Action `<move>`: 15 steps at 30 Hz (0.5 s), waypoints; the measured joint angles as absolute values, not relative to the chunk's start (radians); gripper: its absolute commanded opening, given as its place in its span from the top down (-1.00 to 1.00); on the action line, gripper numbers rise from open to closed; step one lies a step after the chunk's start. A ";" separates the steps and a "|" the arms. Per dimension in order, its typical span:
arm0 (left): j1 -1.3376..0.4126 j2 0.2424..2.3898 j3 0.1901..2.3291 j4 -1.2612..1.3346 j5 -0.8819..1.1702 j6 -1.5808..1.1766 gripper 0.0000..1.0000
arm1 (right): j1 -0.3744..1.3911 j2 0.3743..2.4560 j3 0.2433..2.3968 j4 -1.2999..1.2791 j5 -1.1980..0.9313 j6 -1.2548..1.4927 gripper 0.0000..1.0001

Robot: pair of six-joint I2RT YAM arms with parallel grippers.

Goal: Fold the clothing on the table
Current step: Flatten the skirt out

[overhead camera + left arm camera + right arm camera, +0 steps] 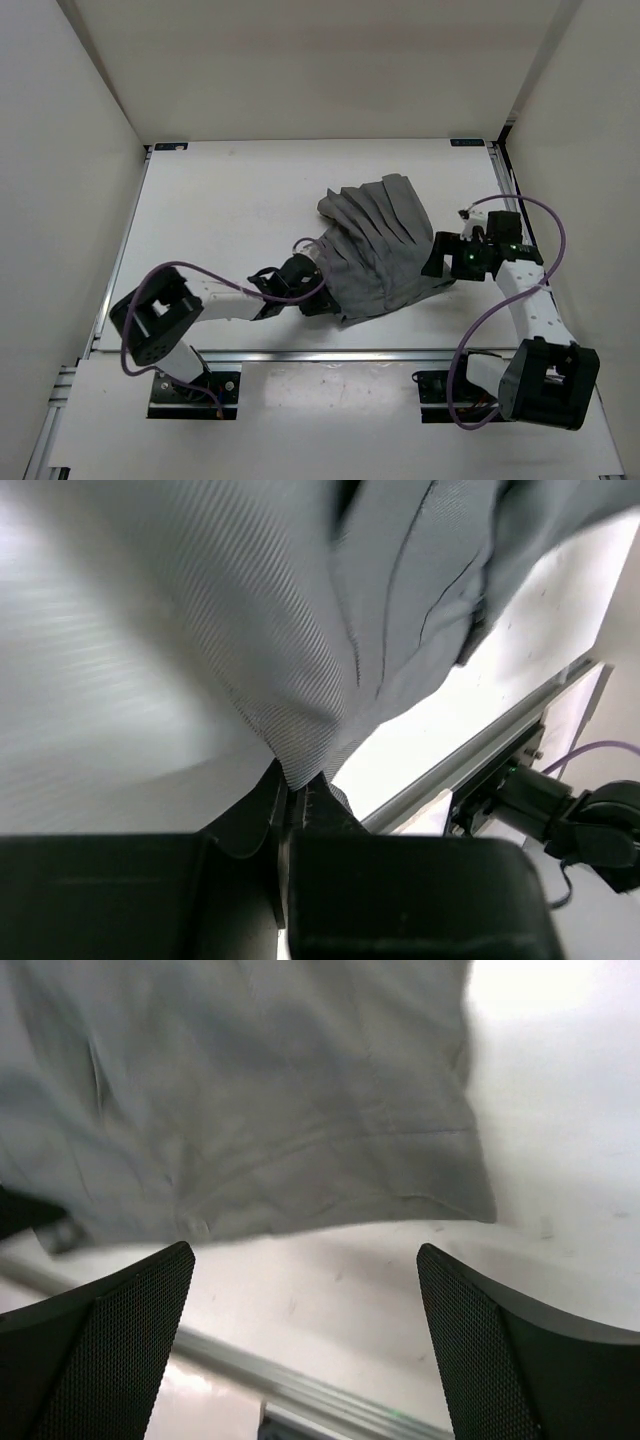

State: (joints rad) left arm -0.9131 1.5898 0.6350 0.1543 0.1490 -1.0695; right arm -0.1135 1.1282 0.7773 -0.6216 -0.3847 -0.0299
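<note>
The clothing (378, 240) lies rumpled on the table (225, 200), right of centre; the left gripper (295, 788) is clenched on a fold at its left edge. The right gripper (308, 1295) is spread wide beside the right corner, grasping nothing.

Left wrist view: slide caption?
Edge of the grey clothing pinched in the shut left tool, white table beyond.

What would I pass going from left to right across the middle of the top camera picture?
left gripper pinching the cloth's edge → grey clothing → right gripper, open beside the cloth
</note>
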 measured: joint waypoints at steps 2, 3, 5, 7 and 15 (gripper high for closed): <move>-0.881 1.516 0.606 0.118 0.147 -1.054 1.00 | -0.100 1.150 0.774 -0.662 -0.423 -0.053 -0.91; -0.865 1.477 0.587 0.103 0.146 -1.050 1.00 | -0.096 1.164 0.770 -0.675 -0.440 -0.064 -0.92; -0.840 1.405 0.550 0.073 0.142 -1.043 1.00 | -0.109 1.201 0.767 -0.696 -0.479 -0.074 -0.88; -0.830 1.351 0.515 0.051 0.142 -1.040 1.00 | -0.146 1.240 0.765 -0.700 -0.511 -0.079 -0.88; -0.824 1.294 0.433 0.018 0.141 -1.064 1.00 | -0.120 1.319 0.723 -0.702 -0.577 -0.087 -0.78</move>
